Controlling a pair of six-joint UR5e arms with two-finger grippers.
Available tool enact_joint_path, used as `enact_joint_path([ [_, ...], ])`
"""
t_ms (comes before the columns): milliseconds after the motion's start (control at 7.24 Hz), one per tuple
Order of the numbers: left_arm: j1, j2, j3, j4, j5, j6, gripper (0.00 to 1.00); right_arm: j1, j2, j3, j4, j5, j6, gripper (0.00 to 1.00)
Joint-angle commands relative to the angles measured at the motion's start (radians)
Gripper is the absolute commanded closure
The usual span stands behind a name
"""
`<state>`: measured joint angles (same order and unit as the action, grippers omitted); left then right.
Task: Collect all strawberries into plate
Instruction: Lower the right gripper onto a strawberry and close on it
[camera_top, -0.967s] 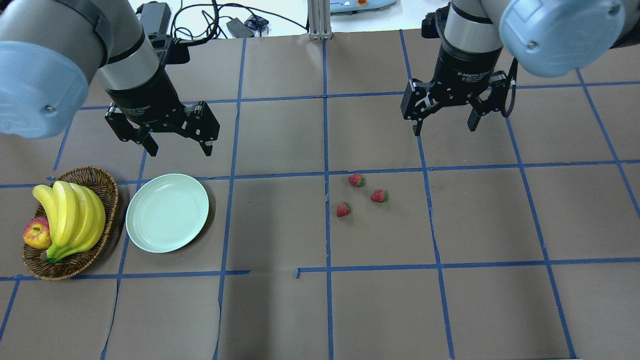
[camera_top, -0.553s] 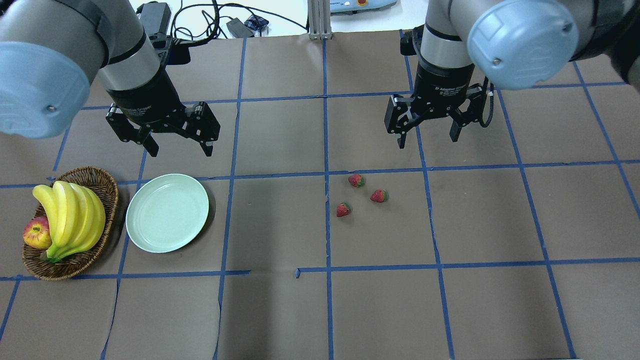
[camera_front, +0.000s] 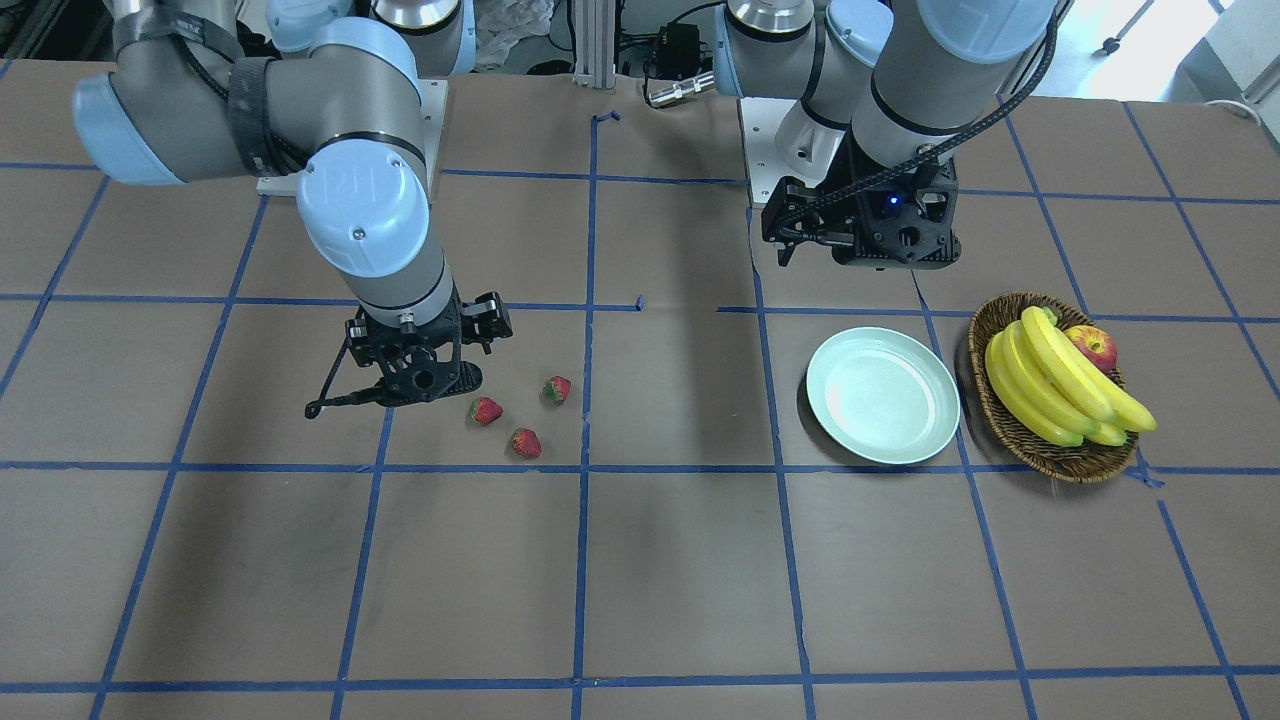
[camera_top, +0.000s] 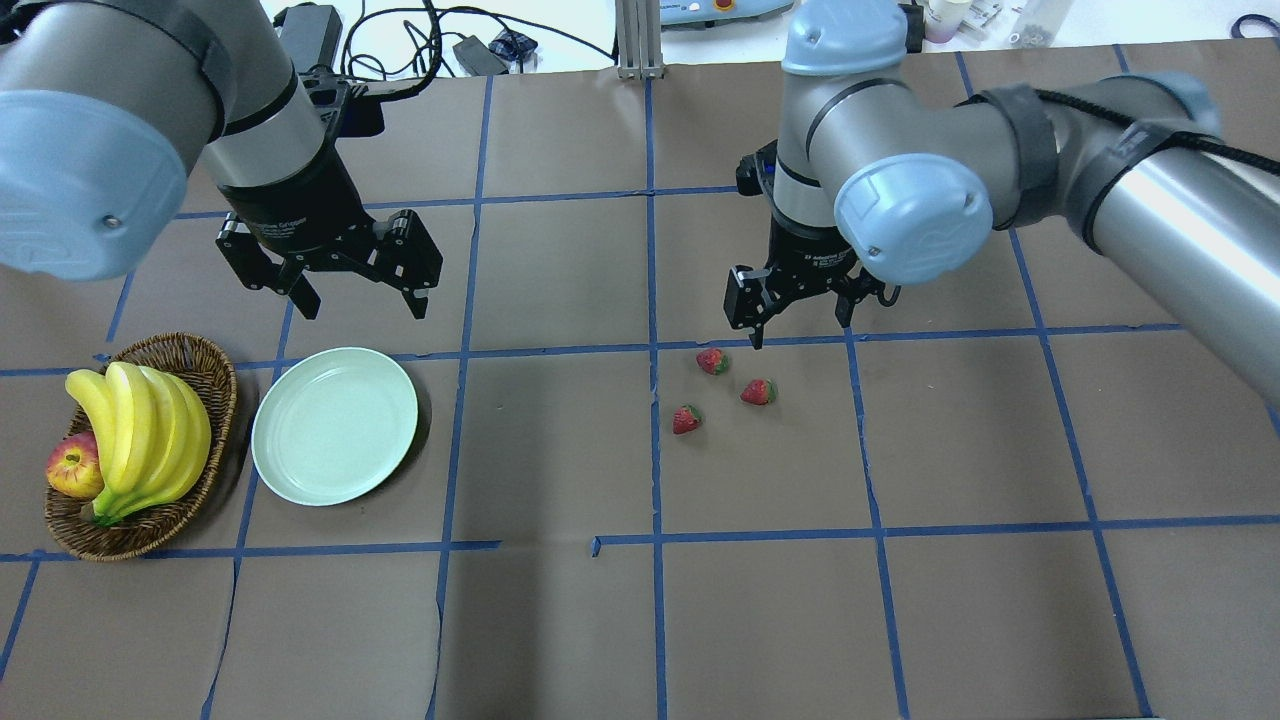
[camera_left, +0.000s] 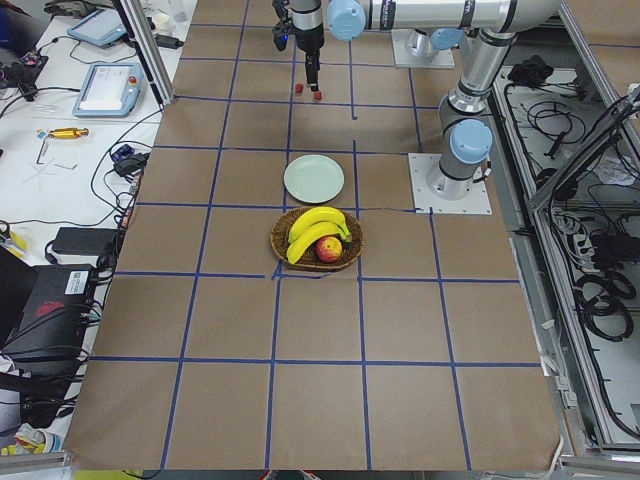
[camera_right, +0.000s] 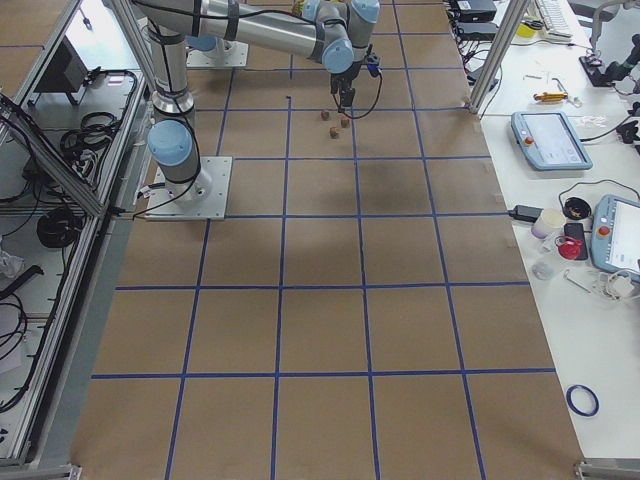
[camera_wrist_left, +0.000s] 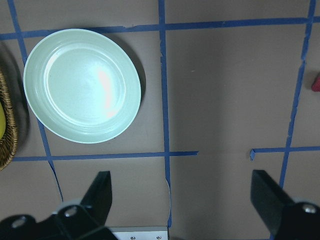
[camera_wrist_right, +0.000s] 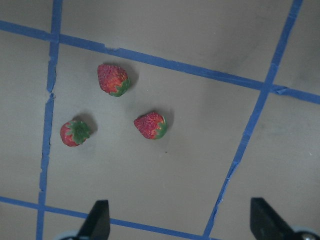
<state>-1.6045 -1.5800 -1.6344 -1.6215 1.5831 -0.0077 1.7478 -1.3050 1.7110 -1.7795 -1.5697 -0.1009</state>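
Three strawberries (camera_top: 759, 392) lie in a loose triangle on the brown paper-covered table (camera_top: 560, 620) in the overhead view. All sit inside one square marked by blue tape (camera_top: 653, 347), well apart from the plate (camera_top: 335, 425) on the robot's left. A wicker basket (camera_top: 140, 540) of bananas (camera_top: 140, 440) and an apple (camera_top: 72, 467) sits just beside the plate on its outer side. The left gripper (camera_top: 362, 300) hangs beyond the plate, its fingers spread and holding nothing. The right gripper (camera_top: 800, 333) hovers just beyond the strawberries, jaws likewise apart, with both fingertips in sight below the arm's blue joint cap (camera_top: 912, 222).

From across the table, the right gripper's body stands just beside the cluster, on the robot's right of it, and a black cable (camera_front: 330, 395) loops off it. Neither gripper's finger gap can be read there.

The left-end view lines up basket, plate and strawberries along the table, the strawberries mere red specks under the far arm. The right-end view shows the near arm reaching over those specks.

The left wrist camera shows the whole plate, glossy with a streak of glare, the basket's rim at the frame's edge, and two dark fingertips wide apart below.

The right wrist camera brings the strawberries close: seeded red skin, green leafy caps, none touching another, and two fingertips released wide at the bottom edge.
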Motion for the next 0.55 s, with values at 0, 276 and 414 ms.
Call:
enact_joint_path([
  [0,0.0,0.0,-0.005,0.0,0.0,0.0,0.0,0.002,0.078,0.053,-0.124,0.002,-0.111,0.0],
  [276,0.0,-0.002,-0.009,0.0,0.0,0.0,0.0,0.002,0.125,0.07,-0.19,0.002,-0.122,0.0],
  [414,0.0,-0.002,-0.009,0.0,0.0,0.0,0.0,0.002,0.147,0.078,-0.219,0.022,-0.122,0.01],
])
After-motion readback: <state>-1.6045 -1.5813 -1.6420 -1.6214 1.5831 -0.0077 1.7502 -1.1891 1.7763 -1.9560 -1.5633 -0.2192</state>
